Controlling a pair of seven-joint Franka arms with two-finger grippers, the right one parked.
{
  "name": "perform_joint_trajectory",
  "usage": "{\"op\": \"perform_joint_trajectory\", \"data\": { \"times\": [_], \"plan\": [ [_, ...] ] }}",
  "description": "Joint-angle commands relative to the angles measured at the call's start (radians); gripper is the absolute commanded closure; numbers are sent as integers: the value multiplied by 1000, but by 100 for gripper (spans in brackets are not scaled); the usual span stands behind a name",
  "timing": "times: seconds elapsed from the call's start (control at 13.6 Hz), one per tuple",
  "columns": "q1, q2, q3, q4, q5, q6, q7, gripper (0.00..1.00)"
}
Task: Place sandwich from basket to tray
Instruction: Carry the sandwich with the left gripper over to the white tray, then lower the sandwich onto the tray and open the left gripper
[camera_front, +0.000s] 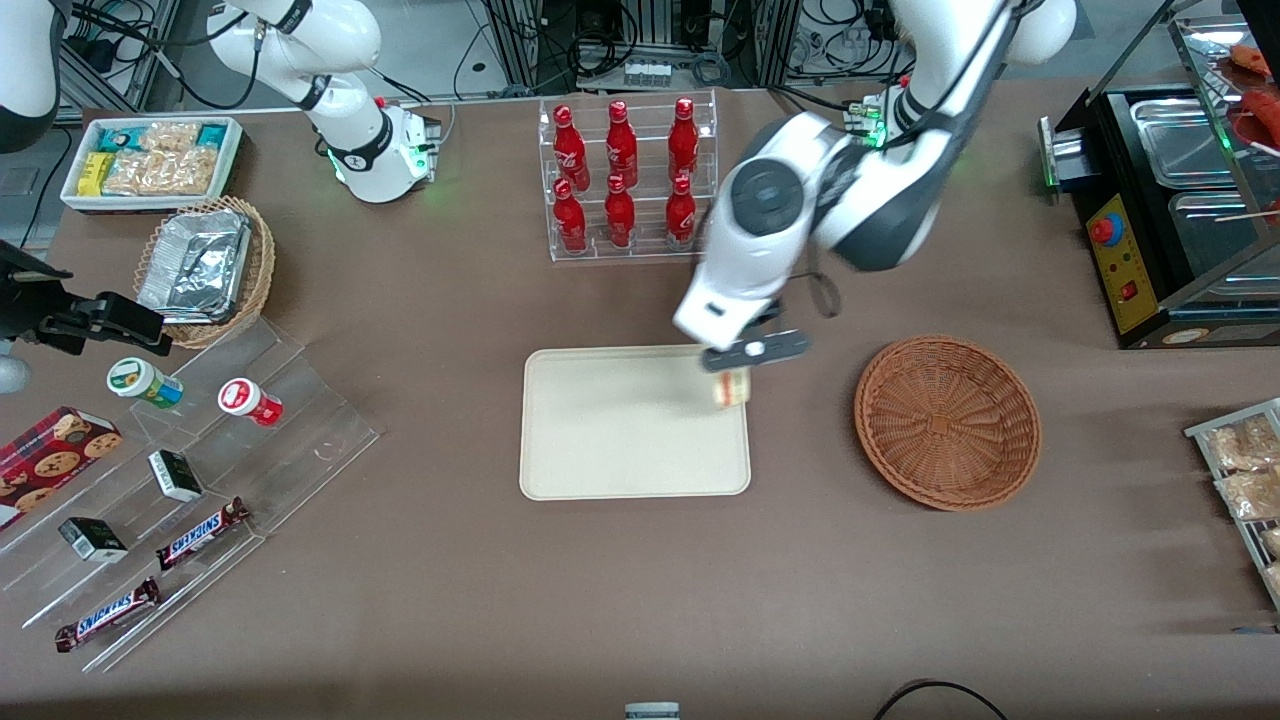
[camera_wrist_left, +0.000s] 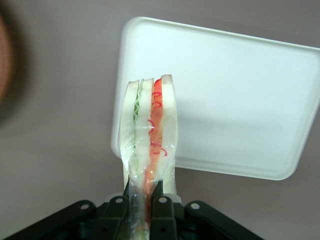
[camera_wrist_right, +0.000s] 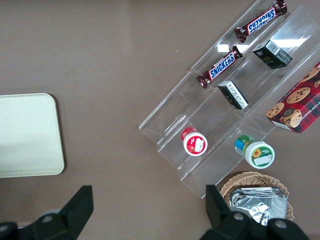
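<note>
My left gripper (camera_front: 738, 372) is shut on the sandwich (camera_front: 732, 388), a wrapped wedge of pale bread with red and green filling (camera_wrist_left: 150, 130). It holds the sandwich in the air over the edge of the cream tray (camera_front: 610, 440) that lies toward the basket. The black fingers (camera_wrist_left: 165, 215) pinch the wrapped end of the sandwich, and the tray (camera_wrist_left: 240, 100) shows below it. The reddish-brown wicker basket (camera_front: 947, 421) stands beside the tray, toward the working arm's end of the table, with nothing in it.
A clear rack of red bottles (camera_front: 625, 175) stands farther from the front camera than the tray. A tiered clear stand (camera_front: 180, 480) with snack bars and cups, a tan basket of foil trays (camera_front: 205, 265) and a white snack bin (camera_front: 150, 160) lie toward the parked arm's end. A black appliance (camera_front: 1170, 200) stands at the working arm's end.
</note>
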Motion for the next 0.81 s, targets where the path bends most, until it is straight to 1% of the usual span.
{"op": "perform_joint_trajectory", "data": {
  "times": [0.0, 0.15, 0.37, 0.51, 0.73],
  "plan": [
    [-73, 174, 17, 168, 17, 27, -11, 100],
    [-109, 246, 17, 179, 92, 95, -9, 100],
    [-149, 337, 20, 190, 116, 193, -19, 100],
    [-156, 378, 20, 231, 145, 196, -22, 100],
    [-160, 415, 20, 269, 146, 198, -22, 100]
  ]
}}
